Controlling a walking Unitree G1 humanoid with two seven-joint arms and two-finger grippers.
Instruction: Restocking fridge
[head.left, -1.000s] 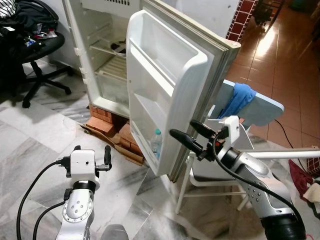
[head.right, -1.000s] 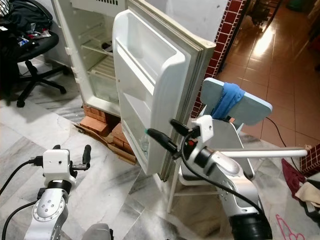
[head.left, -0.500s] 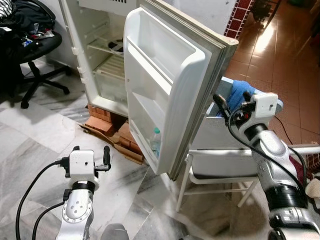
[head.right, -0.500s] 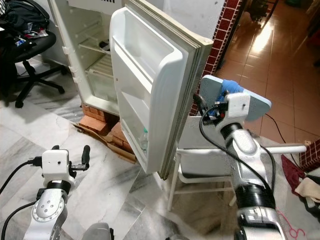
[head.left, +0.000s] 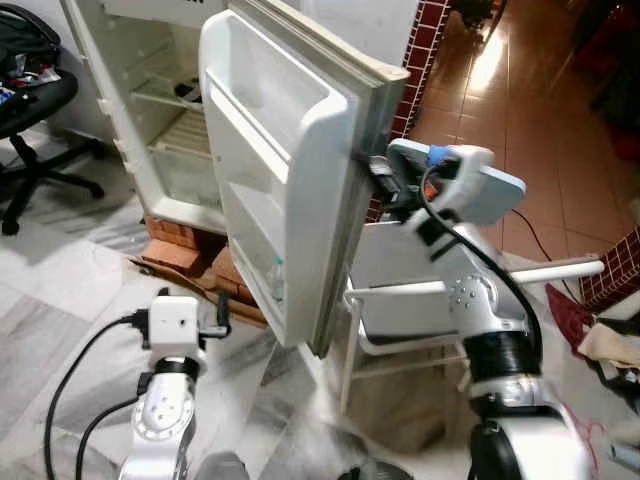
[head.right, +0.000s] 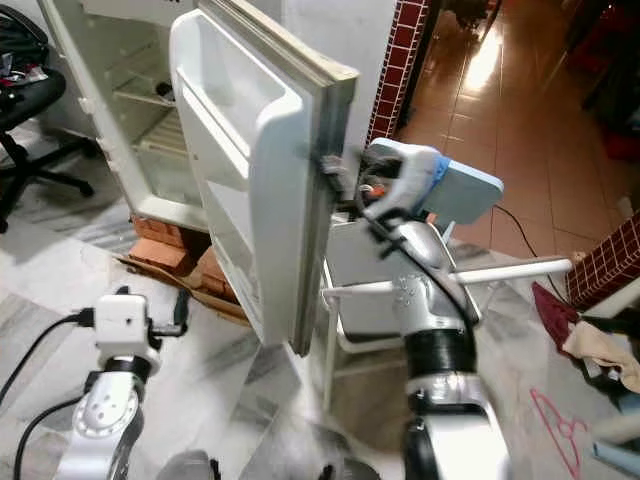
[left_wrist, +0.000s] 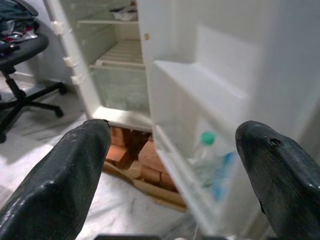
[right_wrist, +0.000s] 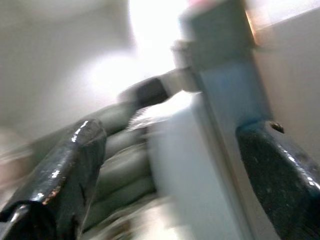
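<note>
The white fridge (head.left: 150, 110) stands open, its door (head.left: 290, 170) swung out toward me. A clear bottle (head.left: 275, 282) with a green cap sits in the door's lowest shelf; in the left wrist view this bottle (left_wrist: 209, 159) lies ahead between the fingers. My right gripper (head.left: 376, 180) is raised to the door's outer edge, open, and in the right wrist view the blurred edge (right_wrist: 220, 100) lies between its fingers. My left gripper (head.left: 216, 316) is held low in front of the door, open and holding nothing.
A white plastic chair (head.left: 480, 185) with a blue cloth stands right behind the door. Bricks (head.left: 175, 232) prop up the fridge. A black office chair (head.left: 25, 110) is at the far left. A white bar (head.left: 545, 270) and clothes lie to the right.
The camera has swung right. My right arm rose from low beside the door up to its outer edge. The left arm has stayed low.
</note>
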